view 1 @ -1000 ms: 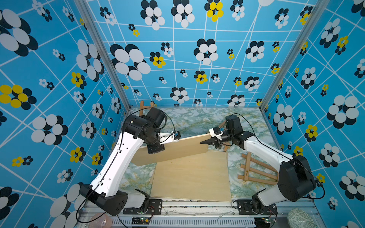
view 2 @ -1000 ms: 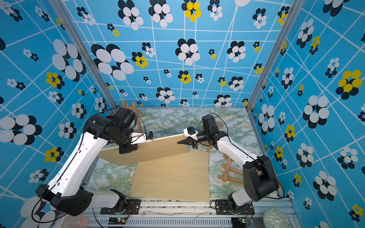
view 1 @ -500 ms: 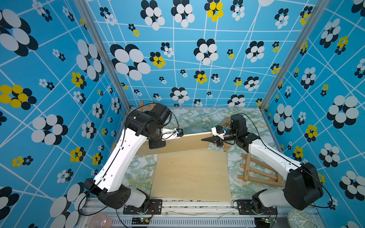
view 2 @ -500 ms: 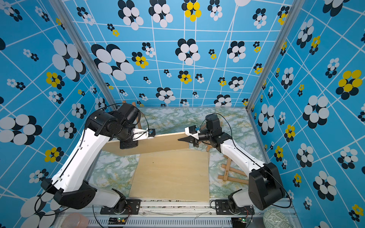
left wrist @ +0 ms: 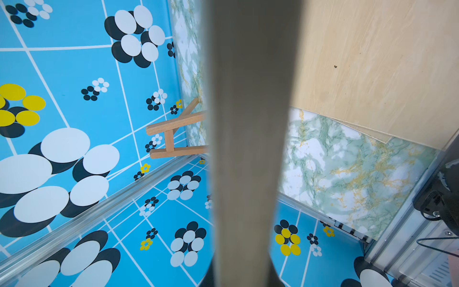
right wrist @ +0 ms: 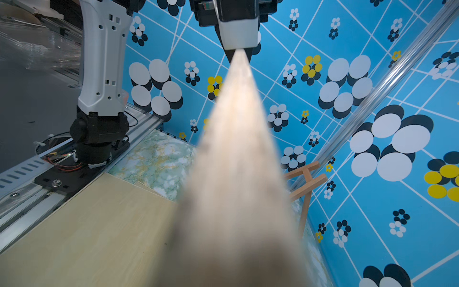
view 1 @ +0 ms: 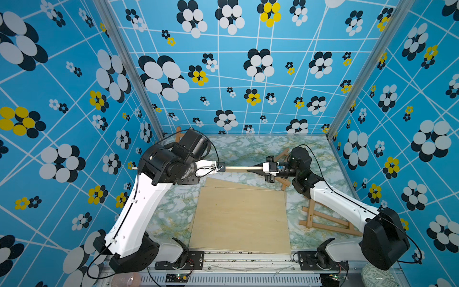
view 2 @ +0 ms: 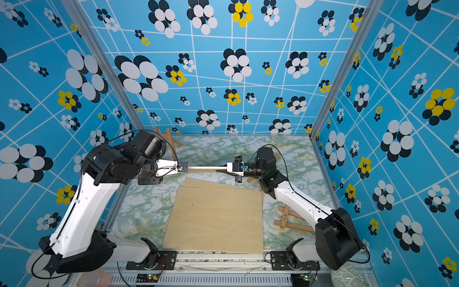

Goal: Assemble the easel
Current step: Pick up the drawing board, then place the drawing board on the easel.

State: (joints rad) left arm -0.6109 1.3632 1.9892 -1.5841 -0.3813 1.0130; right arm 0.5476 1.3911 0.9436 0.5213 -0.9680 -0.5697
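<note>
Boxed in on three sides by blue walls (view 1: 223,74) printed with white gridlines and black, white and yellow flowers. Joined at the back corners by slanting aluminium posts (view 1: 125,53). Floored in green-and-gold marbled sheet (view 1: 238,151), edged in front by a metal rail (view 1: 248,258). Bright, even light throughout.

In the left wrist view the wooden board (left wrist: 248,149) is only a dark, unsharp band that covers one side of the small easel (left wrist: 173,134) in the corner, and in the right wrist view its near end is also blurred. In both top views the left arm (view 1: 139,206) hides most of this easel, and the right arm (view 1: 335,201) covers part of the flat easel (view 1: 309,216).
</note>
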